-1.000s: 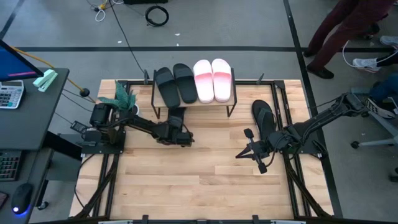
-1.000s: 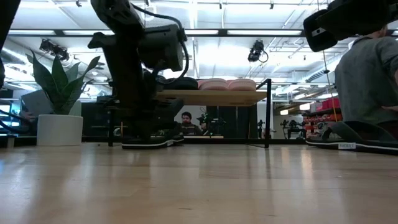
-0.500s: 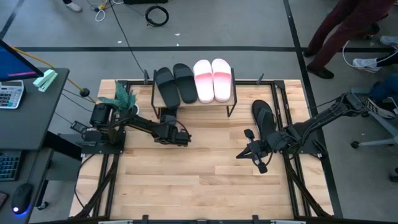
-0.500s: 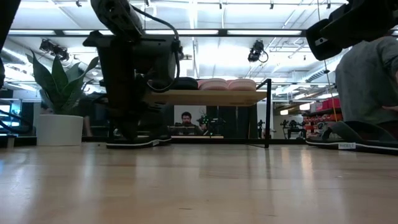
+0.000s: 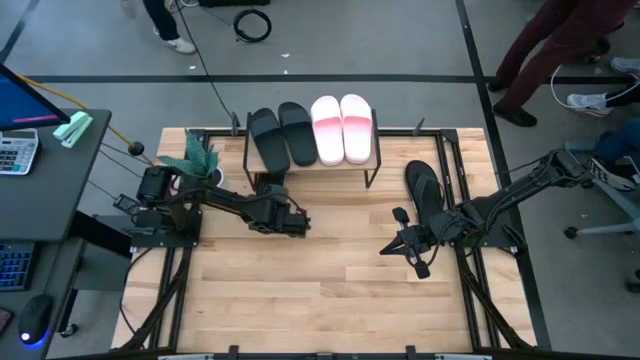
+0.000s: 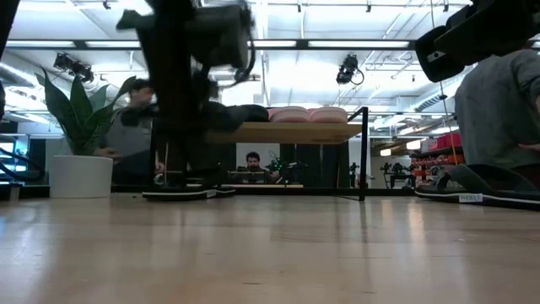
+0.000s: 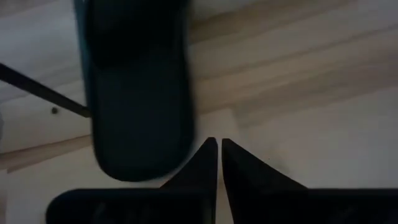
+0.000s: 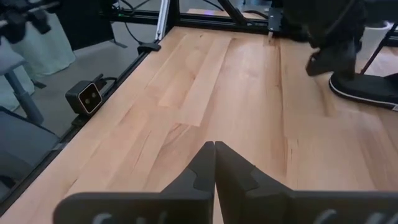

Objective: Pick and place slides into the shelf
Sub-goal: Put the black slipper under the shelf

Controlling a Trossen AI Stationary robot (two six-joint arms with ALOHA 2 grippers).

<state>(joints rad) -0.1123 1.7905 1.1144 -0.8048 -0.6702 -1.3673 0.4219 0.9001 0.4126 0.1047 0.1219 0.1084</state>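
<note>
The shelf stands at the table's far edge, with two black slides and two pale pink slides on its top board. A third black slide lies flat on the table under the shelf's left end. My left gripper hovers shut just on the near side of that slide's end, apart from it. A fourth black slide rests on the table to the right of the shelf. My right gripper waits shut beside it, over bare wood.
A potted plant stands at the table's far left corner, beside the shelf. The shelf's thin black legs bound the space under its board. Bare wood stretches across the table's near half. People move about on the floor beyond the far edge.
My left gripper nudged the black slide under the shelf a little toward the table's left, then rose from it and drew slightly toward the near edge. The slide now lies flat and free on the table. My right arm kept still.
</note>
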